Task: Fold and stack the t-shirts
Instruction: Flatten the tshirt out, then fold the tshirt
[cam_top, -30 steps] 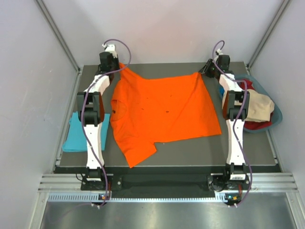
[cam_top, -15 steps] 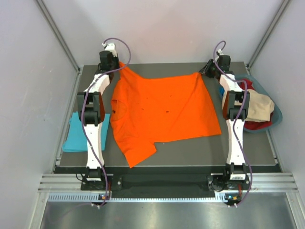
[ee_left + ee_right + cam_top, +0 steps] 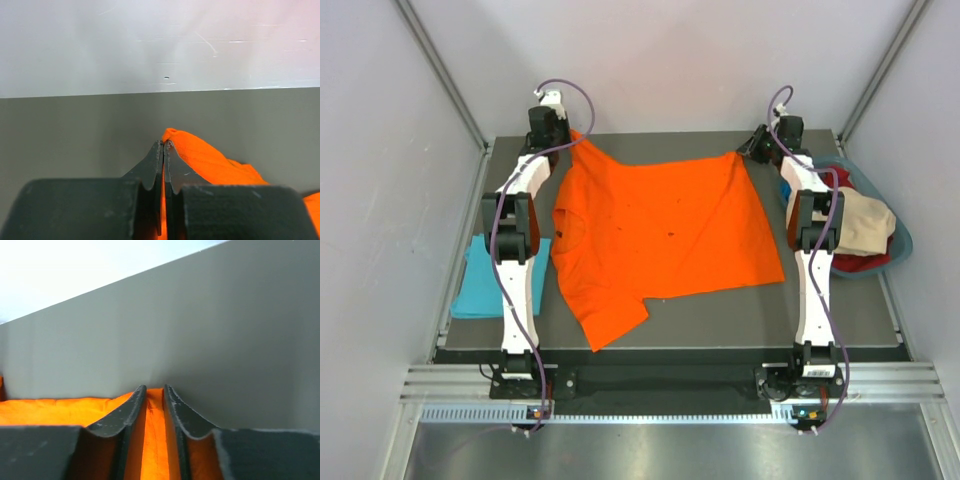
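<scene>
**Both arms had the orange tee by its far corners**

So the orange t-shirt (image 3: 660, 235) was spread out mostly flat across the middle of the dark surface (image 3: 720, 320). Its collar faced the left side, and one sleeve stuck out at its near-left corner.

The left arm (image 3: 515, 230) was stretched out along the shirt's left edge. The left jaws were squeezed almost completely together on the shirt's far-left corner. On the left wrist cam there was just a thin sliver of orange between them, and a bit of cloth (image 3: 210, 160) bunched up right beside the tips.

The right arm (image 3: 812, 230) ran along the shirt's right edge. The right jaws were only a narrow gap apart, with a fold of the orange fabric (image 3: 155, 440) pinched in that gap at the shirt's far-right corner.

The turquoise t-shirt (image 3: 478, 280) sat folded left of the orange one, on the other side of the left arm. A blue basket (image 3: 905, 240) with beige and red cloth in it was off to the orange shirt's right, past the right arm.
</scene>
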`<state>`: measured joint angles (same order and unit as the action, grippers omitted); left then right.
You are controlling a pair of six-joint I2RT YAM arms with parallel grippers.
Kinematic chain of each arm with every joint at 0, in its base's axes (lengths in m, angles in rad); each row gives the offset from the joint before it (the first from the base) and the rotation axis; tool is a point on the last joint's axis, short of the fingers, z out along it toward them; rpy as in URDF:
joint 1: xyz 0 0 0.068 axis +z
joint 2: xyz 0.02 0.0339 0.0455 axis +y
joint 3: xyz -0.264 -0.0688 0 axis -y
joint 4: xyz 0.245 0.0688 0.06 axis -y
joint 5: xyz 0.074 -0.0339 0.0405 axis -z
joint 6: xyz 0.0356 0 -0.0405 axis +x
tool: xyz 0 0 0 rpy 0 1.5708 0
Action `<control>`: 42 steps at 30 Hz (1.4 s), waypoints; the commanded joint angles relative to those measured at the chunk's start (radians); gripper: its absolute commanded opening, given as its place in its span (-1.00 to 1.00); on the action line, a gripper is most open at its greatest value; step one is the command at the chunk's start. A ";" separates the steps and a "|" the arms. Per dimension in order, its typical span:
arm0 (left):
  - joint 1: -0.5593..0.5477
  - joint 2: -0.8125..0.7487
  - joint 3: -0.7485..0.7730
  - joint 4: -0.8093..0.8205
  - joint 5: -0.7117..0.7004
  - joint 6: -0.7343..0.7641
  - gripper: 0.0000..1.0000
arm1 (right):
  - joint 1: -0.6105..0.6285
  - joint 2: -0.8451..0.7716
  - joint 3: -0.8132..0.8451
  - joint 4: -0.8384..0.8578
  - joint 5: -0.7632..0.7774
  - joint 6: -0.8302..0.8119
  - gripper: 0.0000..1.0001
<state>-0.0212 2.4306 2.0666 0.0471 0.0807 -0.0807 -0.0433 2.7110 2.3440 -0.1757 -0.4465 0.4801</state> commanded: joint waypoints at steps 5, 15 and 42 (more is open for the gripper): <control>0.009 -0.011 0.046 0.019 -0.015 -0.004 -1.00 | -0.012 -0.017 0.000 0.033 0.014 -0.024 -1.00; 0.014 -0.021 0.072 0.031 -0.007 -0.007 -1.00 | -0.024 -0.141 -0.077 0.163 0.098 -0.146 -1.00; 0.006 -0.251 -0.191 0.056 -0.012 0.035 -1.00 | -0.027 -0.333 -0.353 0.386 0.100 -0.213 -1.00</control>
<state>-0.0196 2.3173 1.8847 0.0528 0.0769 -0.0605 -0.0509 2.5031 2.0132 0.1059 -0.3363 0.2981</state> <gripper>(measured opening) 0.012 0.006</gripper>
